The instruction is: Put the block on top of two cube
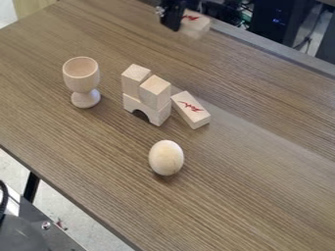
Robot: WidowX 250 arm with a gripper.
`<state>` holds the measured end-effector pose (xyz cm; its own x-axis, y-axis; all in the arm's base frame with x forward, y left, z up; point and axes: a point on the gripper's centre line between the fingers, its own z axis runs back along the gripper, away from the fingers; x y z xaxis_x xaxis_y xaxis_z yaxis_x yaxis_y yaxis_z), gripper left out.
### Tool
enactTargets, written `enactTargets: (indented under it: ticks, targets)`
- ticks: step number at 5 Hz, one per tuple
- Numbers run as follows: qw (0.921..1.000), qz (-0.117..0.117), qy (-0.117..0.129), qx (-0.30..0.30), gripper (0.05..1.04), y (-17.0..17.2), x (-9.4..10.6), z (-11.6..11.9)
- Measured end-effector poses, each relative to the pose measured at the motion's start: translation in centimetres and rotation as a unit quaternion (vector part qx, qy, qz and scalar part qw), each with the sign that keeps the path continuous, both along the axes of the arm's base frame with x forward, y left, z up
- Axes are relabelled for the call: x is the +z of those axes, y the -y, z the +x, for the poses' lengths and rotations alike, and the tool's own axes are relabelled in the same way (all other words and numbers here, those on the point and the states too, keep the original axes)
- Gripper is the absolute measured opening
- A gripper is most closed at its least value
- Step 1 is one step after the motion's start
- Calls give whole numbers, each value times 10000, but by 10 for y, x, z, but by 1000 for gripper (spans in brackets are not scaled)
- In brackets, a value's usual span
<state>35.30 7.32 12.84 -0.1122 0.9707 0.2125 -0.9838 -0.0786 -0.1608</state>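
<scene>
One oblong block (pixel 191 110), pale wood, red marking

One goblet (pixel 82 74), one egg (pixel 166 158), one arch (pixel 157 115), two cubes (pixel 155 92), two red-marked blocks (pixel 190 110).

This looks like a robotics lab. A black gripper (pixel 182 24) hangs over a wood-grain table (pixel 262 181), with dark electronic gear (pixel 272 19) and a cable (pixel 307 40) behind

We note the robot's black gripper (pixel 172 19) at the top edge of the camera view, roughly midway across, its visible dark part directed downward. We record a small, bright, metallic-looking fitting (pixel 159 9) at the view's left side of it.
</scene>
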Motion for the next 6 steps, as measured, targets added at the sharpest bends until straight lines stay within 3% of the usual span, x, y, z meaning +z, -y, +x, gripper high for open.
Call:
enactTargets:
  ticks: [1,2,3,6]
  targets:
    - [9995,-96,-255,188,560,-7,-11,-13]
    - [9990,-156,-320,262,560,-12,-15,-27]
    - [9985,-424,-339,81,560,-10,-17,-34]
    - [9972,-472,-550,-182,560,-5,-28,-59]
